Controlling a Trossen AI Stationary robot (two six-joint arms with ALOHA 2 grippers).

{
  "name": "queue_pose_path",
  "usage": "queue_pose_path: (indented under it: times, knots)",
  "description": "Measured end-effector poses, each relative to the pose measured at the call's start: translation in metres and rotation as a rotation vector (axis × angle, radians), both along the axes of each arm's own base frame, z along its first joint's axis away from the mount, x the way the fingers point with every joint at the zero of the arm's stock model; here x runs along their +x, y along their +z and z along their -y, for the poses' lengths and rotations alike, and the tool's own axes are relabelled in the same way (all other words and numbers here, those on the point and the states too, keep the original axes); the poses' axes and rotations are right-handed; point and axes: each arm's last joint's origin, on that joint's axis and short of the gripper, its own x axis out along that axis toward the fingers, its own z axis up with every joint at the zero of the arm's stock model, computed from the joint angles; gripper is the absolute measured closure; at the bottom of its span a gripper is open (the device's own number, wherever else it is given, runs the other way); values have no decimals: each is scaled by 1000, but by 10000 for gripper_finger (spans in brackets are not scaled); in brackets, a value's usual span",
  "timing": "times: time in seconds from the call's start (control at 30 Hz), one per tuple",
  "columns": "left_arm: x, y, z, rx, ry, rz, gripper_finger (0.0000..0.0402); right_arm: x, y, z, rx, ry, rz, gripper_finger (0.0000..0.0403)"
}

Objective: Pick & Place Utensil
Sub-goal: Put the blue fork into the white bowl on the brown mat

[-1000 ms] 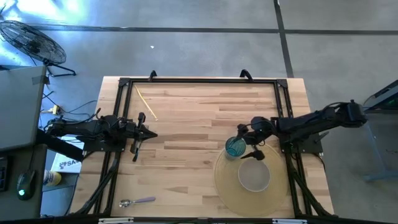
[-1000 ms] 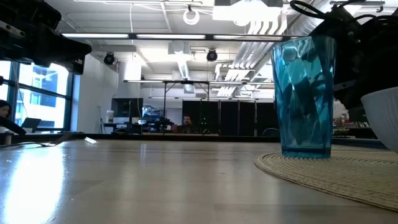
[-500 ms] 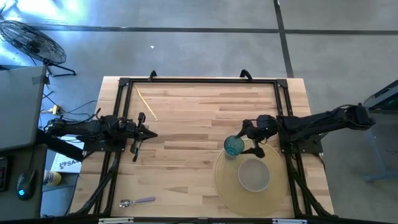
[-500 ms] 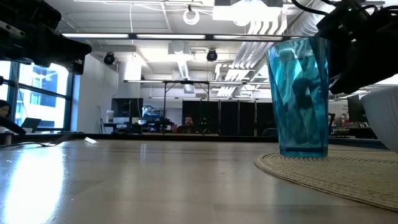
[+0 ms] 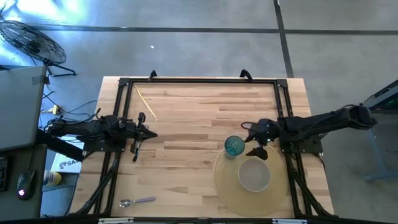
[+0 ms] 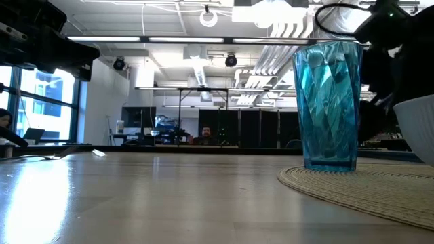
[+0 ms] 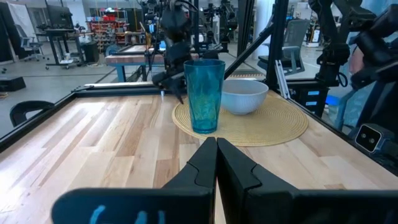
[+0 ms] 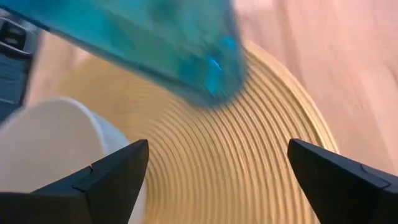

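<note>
A metal spoon (image 5: 137, 201) lies flat on the table near its near left corner, far from both grippers. A blue faceted cup (image 5: 234, 146) (image 6: 330, 105) stands upright on the far left edge of a round woven mat (image 5: 227, 186). A white bowl (image 5: 254, 175) sits on the same mat. My right gripper (image 5: 255, 141) (image 8: 217, 180) is open just to the right of the cup, with the cup (image 8: 161, 43) beyond its fingertips, and touches nothing. My left gripper (image 5: 138, 132) (image 7: 216, 162) is shut and hovers over the table's left part.
A thin wooden stick (image 5: 147, 103) lies near the far left corner. A black frame (image 5: 199, 80) runs along the table's far and side edges. Bare wood lies between the two arms. A fan, a monitor and cables stand off the table's left side.
My right gripper has drawn back from the blue cup toward the table's right edge. The cup stays upright on the mat's edge, shifted only slightly. My left arm has kept still.
</note>
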Motion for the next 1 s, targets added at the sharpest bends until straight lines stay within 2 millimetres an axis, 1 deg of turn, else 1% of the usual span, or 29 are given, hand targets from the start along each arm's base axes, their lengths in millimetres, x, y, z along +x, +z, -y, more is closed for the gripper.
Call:
queue_pose_path:
  times: [0.07, 0.17, 0.27, 0.33, 0.43, 0.57, 0.63, 0.73, 0.83, 0.93, 1.0]
  knots:
    - [0, 0, 0, 0, 0, 0, 401, -4, 4, 1, 3, -40, -87, 28]
    - [0, 0, 0, 0, 0, 0, 401, -8, 18, 5, -14, -124, -184, 32]
    - [0, 0, 0, 0, 0, 0, 401, -8, 40, 8, -40, -212, -235, 31]
    - [0, 0, 0, 0, -1, 0, 401, -8, 55, 10, -87, -257, -259, 30]
    - [0, 0, 0, 0, 0, 0, 401, -14, 78, 14, -156, -304, -314, 30]
    - [0, 0, 0, 0, 0, 0, 401, -21, 112, 19, -276, -394, -339, 30]
    - [0, 0, 0, 0, -1, 0, 401, -21, 131, 23, -379, -489, -286, 30]
    - [0, 0, 0, 0, -1, 0, 401, -16, 157, 31, -533, -681, -124, 29]
    - [0, 0, 0, 0, 0, 0, 401, -6, 178, 36, -590, -857, 81, 29]
    - [0, 0, 0, 0, 0, 0, 401, 8, 195, 38, -643, -916, 295, 29]
    - [0, 0, 0, 0, 0, 0, 401, 18, 197, 38, -696, -871, 407, 29]
